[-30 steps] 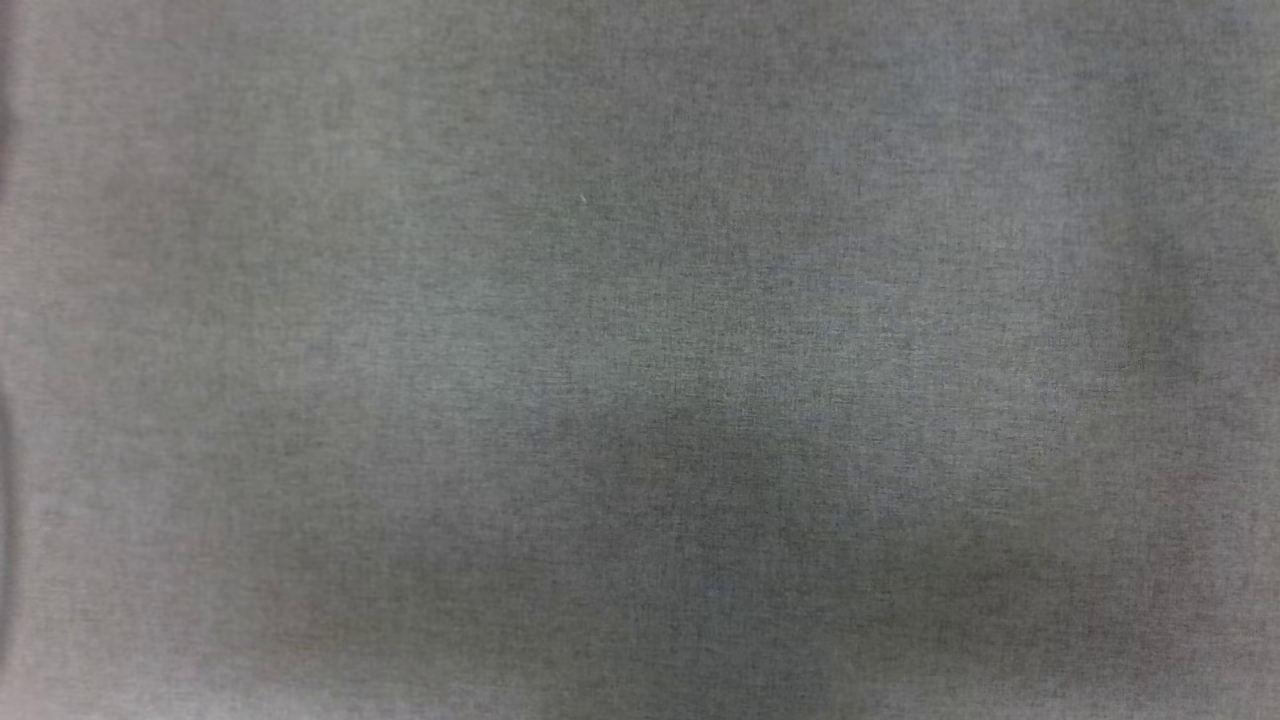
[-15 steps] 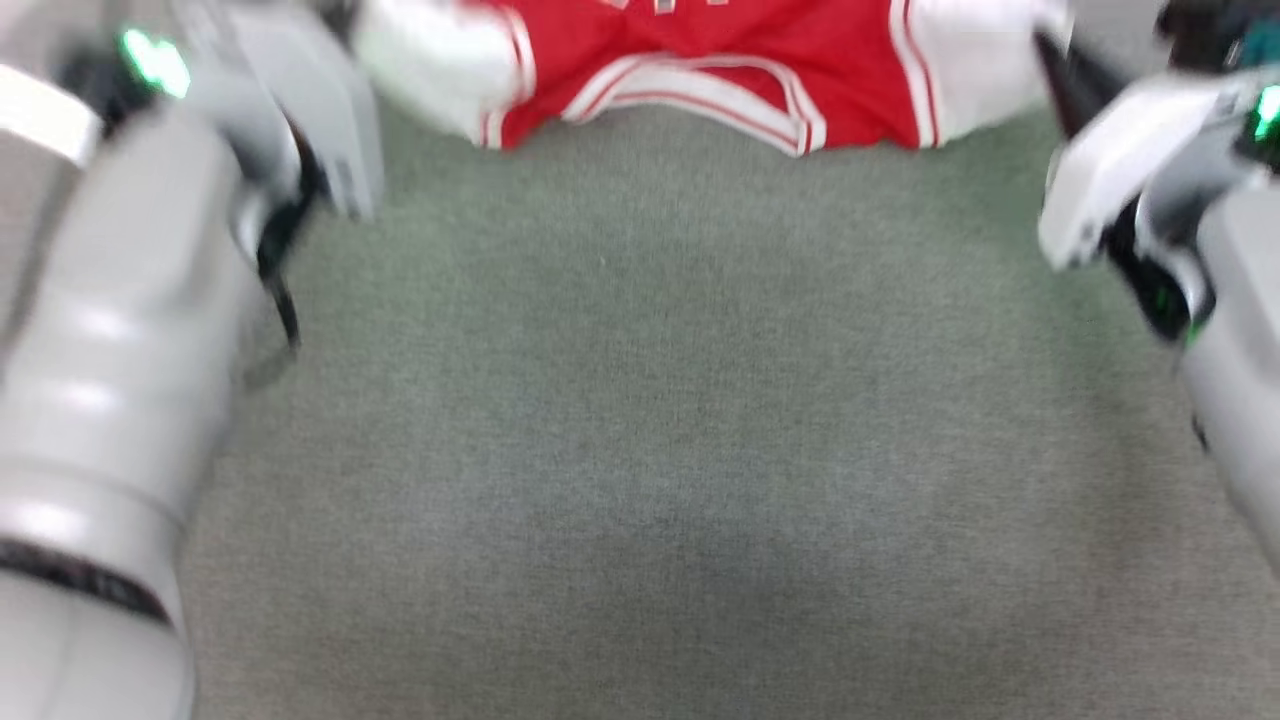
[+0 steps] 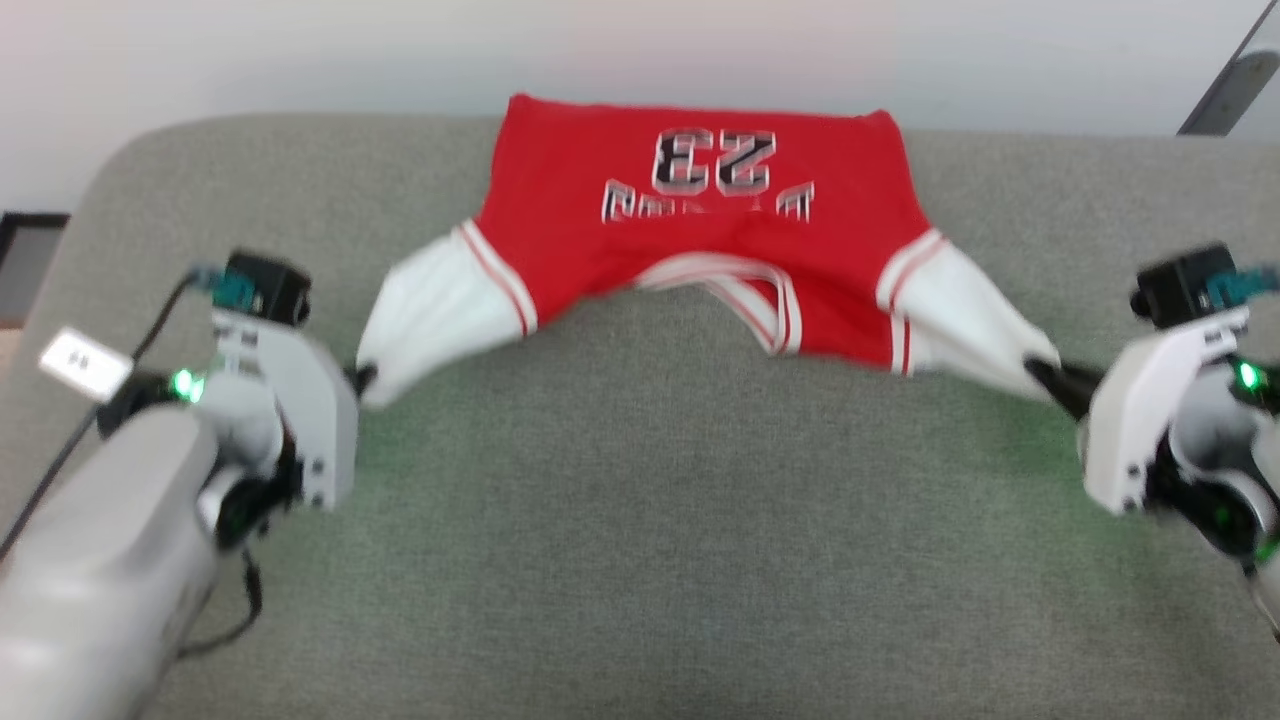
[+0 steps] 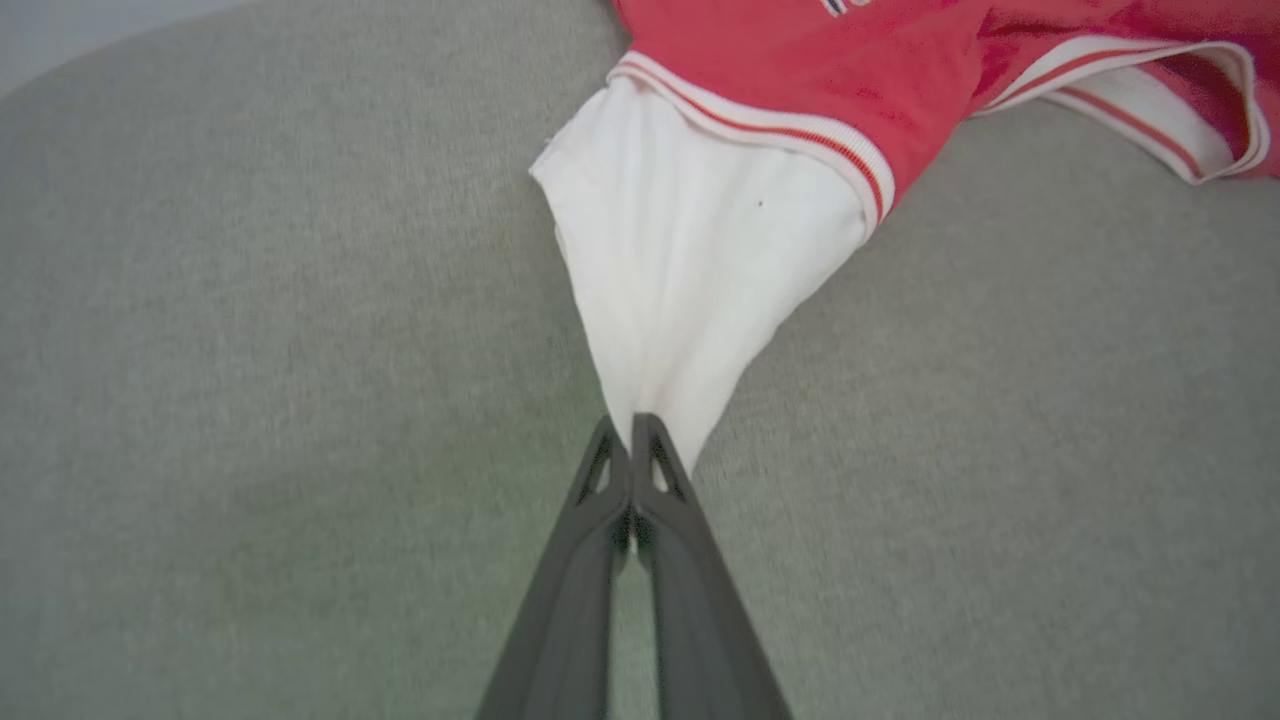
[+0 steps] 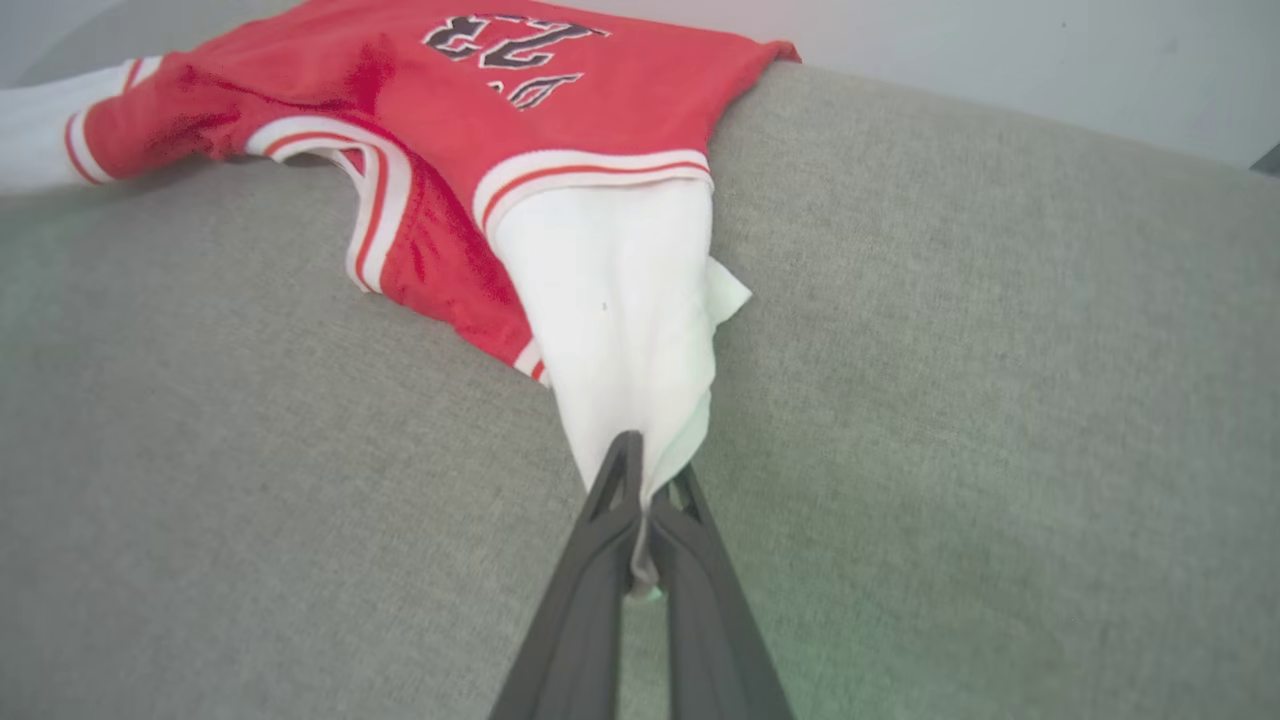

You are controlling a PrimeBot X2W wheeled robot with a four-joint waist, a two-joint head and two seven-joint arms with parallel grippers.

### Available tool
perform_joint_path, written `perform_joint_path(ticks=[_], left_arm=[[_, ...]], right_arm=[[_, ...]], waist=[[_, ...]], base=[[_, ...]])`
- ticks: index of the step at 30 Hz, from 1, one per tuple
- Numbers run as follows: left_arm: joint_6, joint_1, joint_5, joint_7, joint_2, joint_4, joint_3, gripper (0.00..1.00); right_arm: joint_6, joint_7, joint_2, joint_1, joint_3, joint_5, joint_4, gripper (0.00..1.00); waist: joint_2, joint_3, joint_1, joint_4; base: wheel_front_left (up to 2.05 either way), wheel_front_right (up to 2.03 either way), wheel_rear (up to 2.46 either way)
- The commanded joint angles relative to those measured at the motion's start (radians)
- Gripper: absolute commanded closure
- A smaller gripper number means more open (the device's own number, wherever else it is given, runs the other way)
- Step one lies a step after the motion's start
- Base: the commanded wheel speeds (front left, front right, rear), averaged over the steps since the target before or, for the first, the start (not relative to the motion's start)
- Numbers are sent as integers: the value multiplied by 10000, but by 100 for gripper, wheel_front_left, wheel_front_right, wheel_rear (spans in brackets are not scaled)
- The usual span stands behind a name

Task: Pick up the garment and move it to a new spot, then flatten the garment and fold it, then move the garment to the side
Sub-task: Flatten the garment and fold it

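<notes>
Since half a second ago the head camera has tilted up; the red jersey-style shirt with white short sleeves and striped trim (image 3: 700, 230), then cut off at the top edge, now shows whole towards twelve o'clock; this shift is the camera's and the shirt's, both grippers having carried it lower; a second ago the view held bare grey cloth alone.

The shirt lies print side up on a grey woven upholstered surface (image 3: 640, 540), its black "23" upside down to the robot, hem at the far edge, striped collar (image 3: 745, 290) nearest; both sleeves are drawn out into taut points.

The left gripper (image 3: 362, 378), at about nine o'clock, has its two dark fingers pressed together on the tip of the left white sleeve (image 3: 440, 310); the right gripper (image 3: 1045, 375), at about three o'clock, is likewise pinched on the right white sleeve (image 3: 960, 310), where a loose fold hangs beside the fingers.

The step in hand seems to be flattening; to do it well, pull both sleeves outward and evenly, low over the surface, so the sagging collar and shoulders straighten; uneven tension would skew the body; too hard a pull could slip a sleeve free.
</notes>
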Motion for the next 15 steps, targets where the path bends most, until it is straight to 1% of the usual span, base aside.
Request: perform_joint_path(ticks=[1,4,7,11,14,15], left_arm=[[83,488,-201,173,265,-511,52,100],[604,1462,-612,636,998,-2076,173,100],[1426,2527,-1053,1082,1854,-3987,336,100],[2832,4018,-1636,1423,3112,-6709,642,100],[3936,5124,-2024,1414,3971,-8422,897,100],[4238,5444,-2148,1358,4199,-8914,972,100]], right_arm=[[-15,305,-212,441,40,215,-309,100],[-15,1103,-727,1213,43,726,-1125,100],[-15,1910,-1268,2065,-12,1171,-1932,100],[-15,2832,-1976,3274,-265,1659,-2989,100],[-15,3361,-2416,4225,-582,1941,-3646,100],[-15,3489,-2526,4500,-720,2025,-3856,100]], waist=[[0,-338,0,2],[0,-449,0,29],[0,-495,0,66],[0,-392,0,96],[0,-270,0,134],[0,-231,0,142]], base=[[0,0,0],[0,0,0],[0,0,0],[0,0,0],[0,0,0],[0,0,0]])
